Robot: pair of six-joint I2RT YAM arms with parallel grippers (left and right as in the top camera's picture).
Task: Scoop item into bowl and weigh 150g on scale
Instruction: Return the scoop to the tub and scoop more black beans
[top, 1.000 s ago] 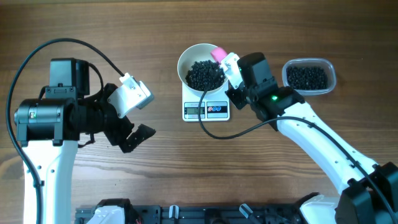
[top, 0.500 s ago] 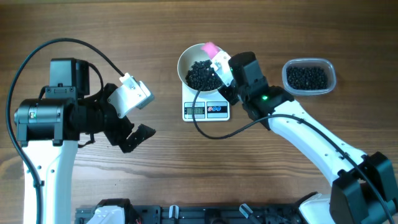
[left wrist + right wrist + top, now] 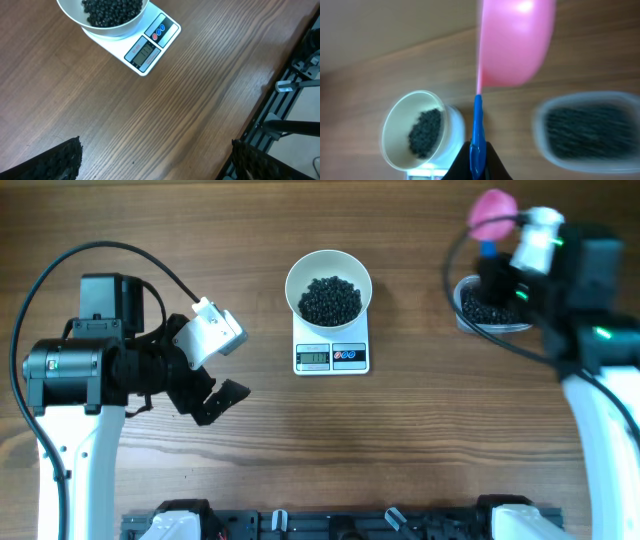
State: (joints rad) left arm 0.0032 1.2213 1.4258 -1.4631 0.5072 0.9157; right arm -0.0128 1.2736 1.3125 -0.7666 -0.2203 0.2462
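Note:
The white bowl (image 3: 298, 274) sits on the white scale (image 3: 331, 357) with a heap of the black item (image 3: 330, 300) inside. My right gripper (image 3: 490, 268) is far right of it, above the clear tub, shut on the blue handle (image 3: 487, 248) of the pink scoop (image 3: 493, 210). In the right wrist view the gripper (image 3: 477, 161) pinches the handle (image 3: 477, 127), the scoop (image 3: 515, 40) ahead, the bowl (image 3: 395, 120) lower left. My left gripper (image 3: 215, 398) hangs open at the left, holding nothing; its view shows the bowl (image 3: 107, 30) and scale (image 3: 150, 47) at the top.
A clear plastic tub (image 3: 500, 310) of black grains stands at the right, partly hidden under my right arm; it appears blurred in the right wrist view (image 3: 590, 130). A black rail (image 3: 295, 95) runs along the table's front edge.
My right arm has swung away from the bowl to the right, carrying the pink scoop to above the tub. The left arm has not moved.

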